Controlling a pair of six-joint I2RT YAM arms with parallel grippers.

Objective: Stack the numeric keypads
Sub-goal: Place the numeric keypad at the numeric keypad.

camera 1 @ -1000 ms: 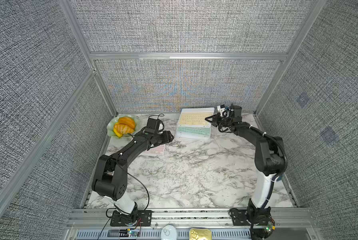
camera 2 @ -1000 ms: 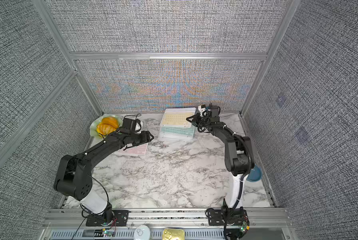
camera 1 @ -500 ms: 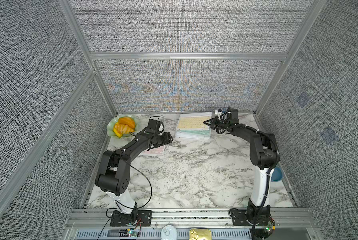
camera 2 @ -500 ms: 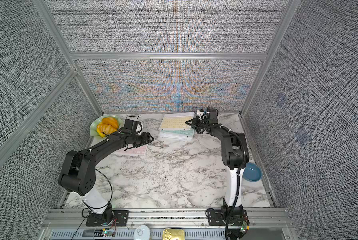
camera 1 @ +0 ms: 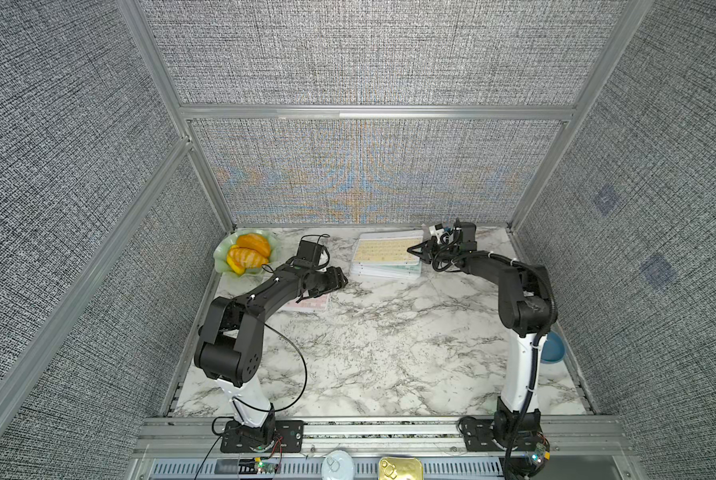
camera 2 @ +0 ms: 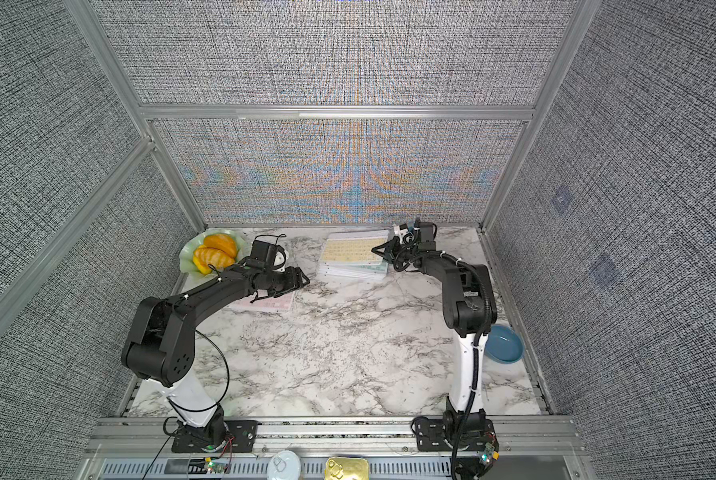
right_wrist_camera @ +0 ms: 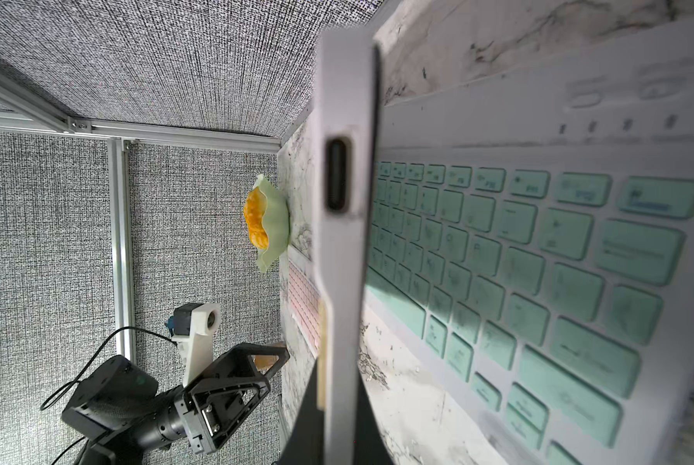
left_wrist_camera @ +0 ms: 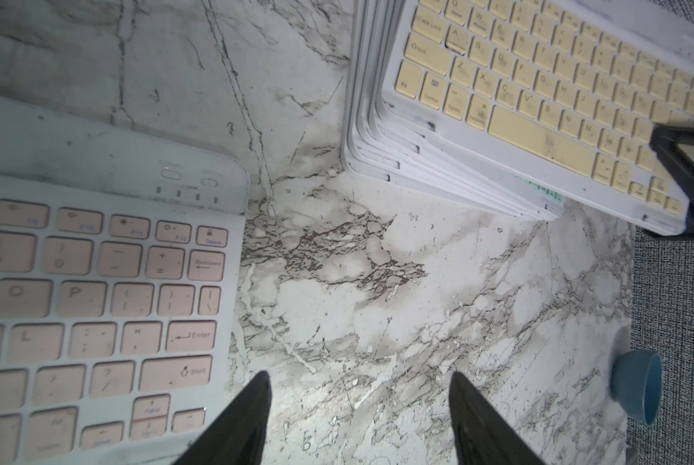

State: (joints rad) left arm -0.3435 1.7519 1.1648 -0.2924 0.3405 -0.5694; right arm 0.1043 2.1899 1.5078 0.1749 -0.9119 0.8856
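Since a second ago, the right arm (camera 1: 514, 291) has pulled its elbow back, so one blue bowl (camera 1: 553, 348) that it hid now shows. The one yellow keypad (camera 1: 385, 250) it carries has come down lower onto the pile (camera 1: 383, 272). There are two arms and two claws. The right claw (camera 1: 413, 250) is pressed together on the right short edge of the yellow keypad and pinches it. In the right wrist view that held end is up off the one mint green keypad (right_wrist_camera: 538, 261) right under it. In the left wrist view the yellow keypad sits a bit crooked on the pile, and one corner sticks out past it. There is one pile, and it stands at the back of the desk (camera 1: 389, 353), near the back wall. Under the mint green one are more thin white edges, too close together to count for sure. One pink keypad (left_wrist_camera: 95, 282) lies flat and alone on the left part of the desk, partly under the left arm in both top views. The left claw (left_wrist_camera: 357, 376) is spread apart and holds nothing. It hangs over bare desk just beside the pink keypad, between it and the pile. One green dish (camera 1: 222, 254) with orange fruit (camera 1: 248, 251) sits in the back left corner. The fruit pieces are too bunched to count.
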